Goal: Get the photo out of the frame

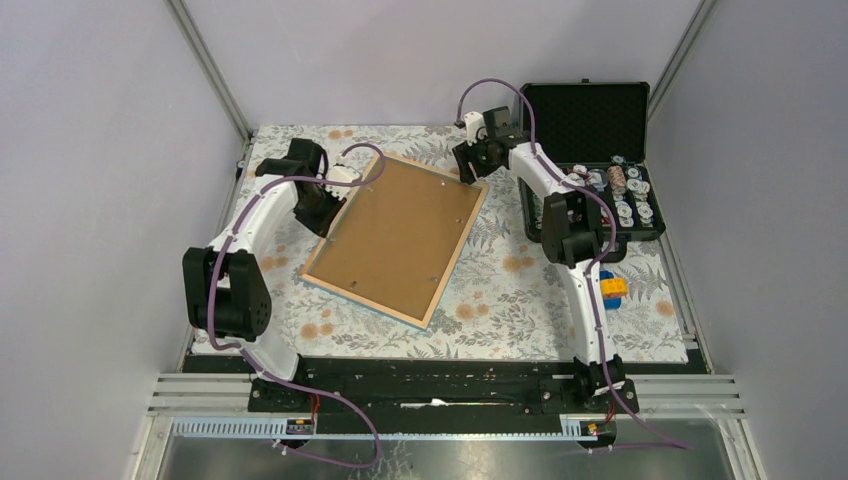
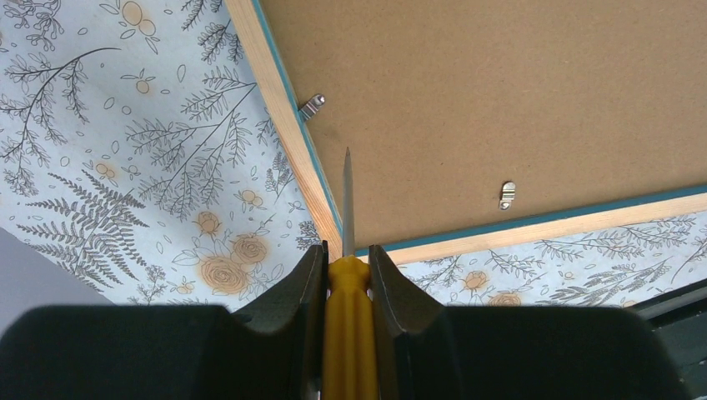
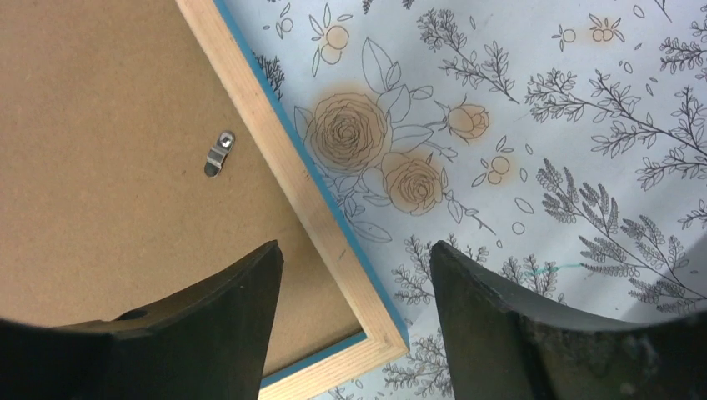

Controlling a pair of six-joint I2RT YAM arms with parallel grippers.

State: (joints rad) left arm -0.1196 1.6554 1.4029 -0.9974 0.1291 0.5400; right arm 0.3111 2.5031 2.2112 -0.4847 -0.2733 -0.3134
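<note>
The frame [image 1: 395, 238] lies face down mid-surface [image 1: 520, 290], brown panel up, long axis running from 7 to 1 o'clock. At its 10 o'clock side the left fingers [image 2: 304, 287] clamp a yellow screwdriver [image 2: 348, 317], blade over the panel's corner near a metal clip [image 2: 311, 106]. At 1 o'clock the right fingers [image 3: 242, 308] hang spread wide and empty above the corner.

We see our left gripper [image 2: 346, 255] closed on the yellow handle of a screwdriver [image 2: 347, 333]. Its thin metal blade points up over one corner of the frame [image 2: 275, 100], which lies with its back to us on a flowered cloth [image 2: 125, 167]. Two small metal clips [image 2: 311, 106] [image 2: 507, 194] sit on the brown panel [image 2: 500, 83], one near each wooden rim.
</note>
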